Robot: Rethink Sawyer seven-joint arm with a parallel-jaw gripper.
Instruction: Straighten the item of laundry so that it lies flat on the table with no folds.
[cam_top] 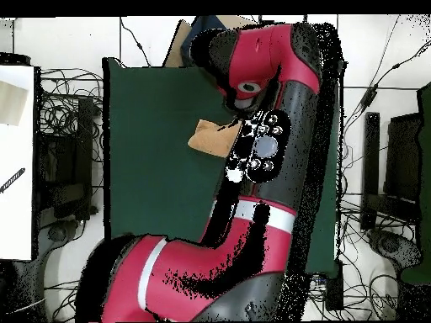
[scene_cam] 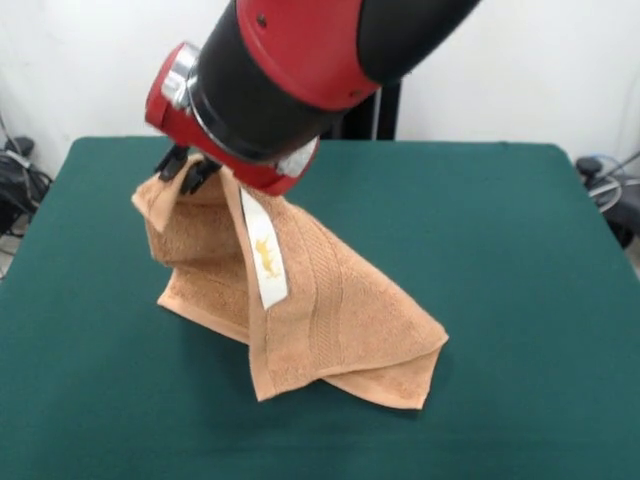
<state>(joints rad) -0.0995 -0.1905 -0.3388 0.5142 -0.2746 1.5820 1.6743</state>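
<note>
The item of laundry [scene_cam: 320, 300], a tan terry towel with woven bands, hangs crumpled from my gripper [scene_cam: 188, 170]. Its upper corner is pinched between the black fingers [scene_cam: 200, 176], which are shut on it. The lower part rests folded on the green table [scene_cam: 520, 300], with one corner pointing to the right. A long white tag [scene_cam: 265, 252] runs down the towel's front. In the overhead view the arm covers most of the towel; only a tan patch [cam_top: 209, 137] shows beside the wrist, on the table [cam_top: 151, 168]. The gripper itself is hidden there.
The red and black arm [scene_cam: 300, 60] leans over the table's middle and right part. Cables and dark gear [scene_cam: 20, 180] lie off the left edge, more cables [scene_cam: 600, 180] off the right. A white surface [cam_top: 17, 168] stands beside the table in the overhead view.
</note>
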